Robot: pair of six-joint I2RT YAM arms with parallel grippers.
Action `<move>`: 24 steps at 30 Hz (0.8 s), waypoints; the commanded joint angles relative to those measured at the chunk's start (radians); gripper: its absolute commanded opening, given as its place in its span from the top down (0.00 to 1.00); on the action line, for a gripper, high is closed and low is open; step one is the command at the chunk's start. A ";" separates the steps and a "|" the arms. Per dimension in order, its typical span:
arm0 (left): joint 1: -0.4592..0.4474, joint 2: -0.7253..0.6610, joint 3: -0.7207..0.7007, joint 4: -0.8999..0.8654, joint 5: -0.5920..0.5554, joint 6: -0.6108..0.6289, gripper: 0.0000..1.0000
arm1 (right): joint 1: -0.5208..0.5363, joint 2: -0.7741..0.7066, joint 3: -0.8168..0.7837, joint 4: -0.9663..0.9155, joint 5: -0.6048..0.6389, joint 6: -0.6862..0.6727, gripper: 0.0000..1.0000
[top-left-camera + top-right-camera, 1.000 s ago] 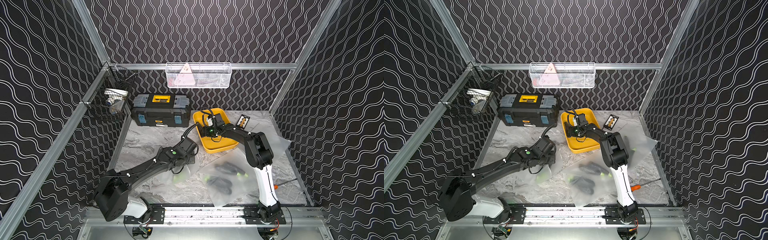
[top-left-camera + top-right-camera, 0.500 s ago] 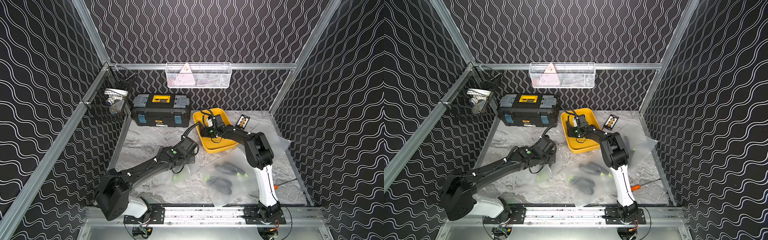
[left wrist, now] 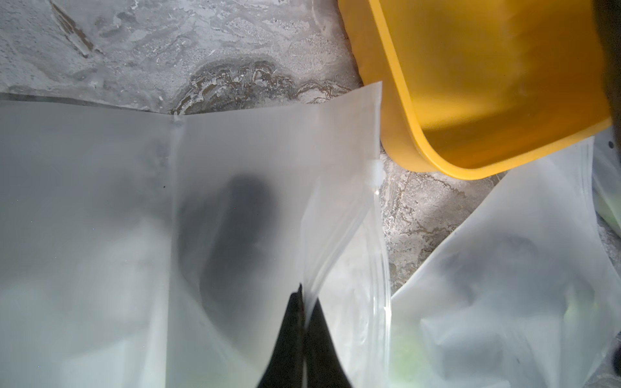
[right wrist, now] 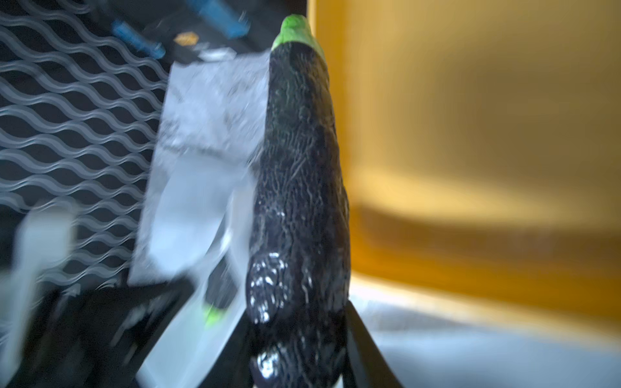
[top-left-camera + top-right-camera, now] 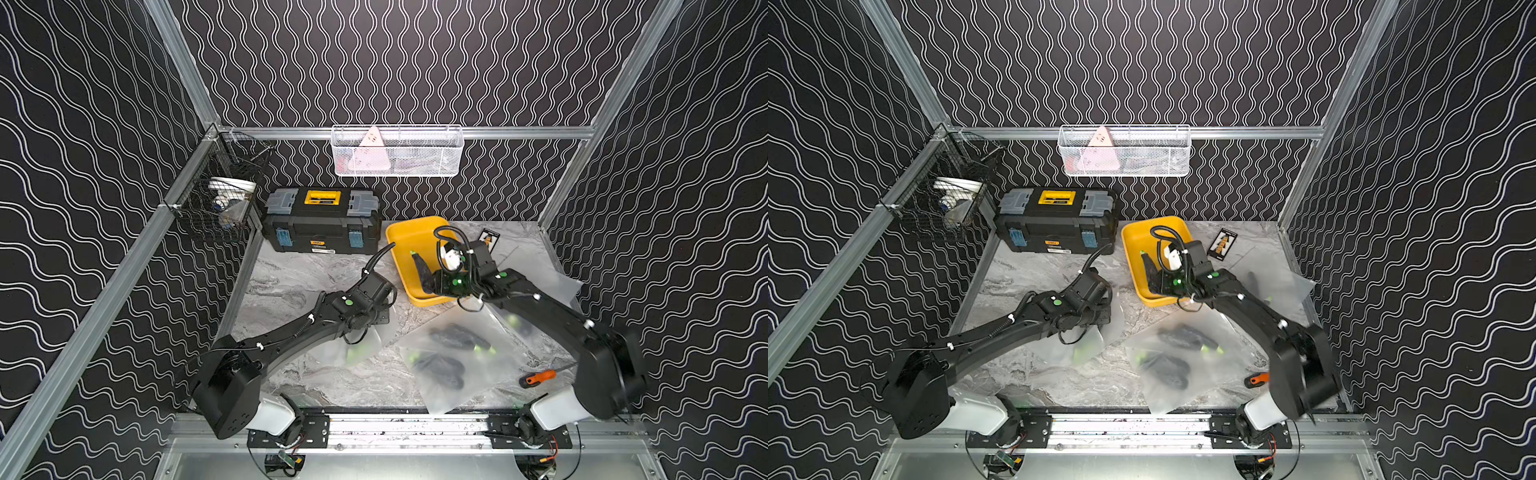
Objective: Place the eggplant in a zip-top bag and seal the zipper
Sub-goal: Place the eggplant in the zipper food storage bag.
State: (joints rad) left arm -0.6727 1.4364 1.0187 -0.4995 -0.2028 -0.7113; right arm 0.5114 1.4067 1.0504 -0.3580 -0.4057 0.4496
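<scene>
Two black arms split the work over the marbled table (image 5: 316, 270) at the centre of both top views. The right gripper (image 4: 299, 319) is raised above the yellow tray (image 5: 405, 237) just right of centre. Over the last second its jaws have narrowed from a wider stance, and they now clamp the eggplant (image 5: 420, 268) by its blunt end. The wrist has also drawn back a little toward the tray's lower-right lip. This looks like a completed pickup, with the carry to the bag to follow.

The left gripper (image 3: 303, 299), left of centre and unmoved over that second, is closed tight on one film edge of the zip-top bag (image 3: 252, 151). The bag lies just beside the tray's corner. Its lip is raised on that side, and the zipper track (image 3: 381, 255) down the right of the left wrist view looks unsealed. A dark shape shows through the film, but it cannot be told whether it lies inside or beneath. Other bags (image 5: 449, 349) at lower centre already show dark eggplants inside.

The held eggplant is long and near-black. Its skin is crazed with fine pale cracks and glossy near the grip. It tapers to a bright green cap (image 4: 294, 30) at the upper middle of the right wrist view, and it sits tilted over the tray.
</scene>
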 commanded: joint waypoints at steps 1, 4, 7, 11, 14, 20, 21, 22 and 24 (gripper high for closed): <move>0.002 0.006 0.007 0.038 -0.007 -0.006 1.00 | 0.046 -0.090 -0.050 -0.100 -0.092 0.049 0.77; 0.002 0.007 0.007 0.045 -0.015 -0.004 1.00 | 0.117 -0.133 -0.097 -0.135 -0.118 0.075 0.77; 0.002 -0.011 0.000 0.050 -0.021 -0.009 1.00 | 0.206 -0.132 -0.124 -0.163 -0.075 0.103 0.77; 0.001 -0.035 -0.012 0.052 -0.019 -0.004 1.00 | 0.281 -0.105 -0.155 -0.132 -0.052 0.145 0.78; -0.011 -0.046 -0.019 0.061 0.001 0.010 1.00 | 0.304 -0.059 -0.152 -0.098 -0.044 0.171 0.78; -0.059 -0.082 -0.052 0.066 0.032 -0.015 1.00 | 0.312 0.052 -0.085 -0.069 -0.025 0.224 0.73; -0.063 -0.087 -0.061 0.071 0.041 -0.026 1.00 | 0.312 0.067 -0.074 -0.066 -0.024 0.232 0.73; -0.068 -0.092 -0.072 0.079 0.050 -0.037 1.00 | 0.312 0.086 -0.058 -0.063 -0.024 0.241 0.73; -0.074 -0.102 -0.091 0.096 0.069 -0.053 1.00 | 0.313 0.116 -0.032 -0.048 -0.023 0.257 0.72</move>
State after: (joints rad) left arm -0.7414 1.3476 0.9451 -0.4377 -0.1608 -0.7288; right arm 0.8234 1.4994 0.9901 -0.4484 -0.4450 0.6632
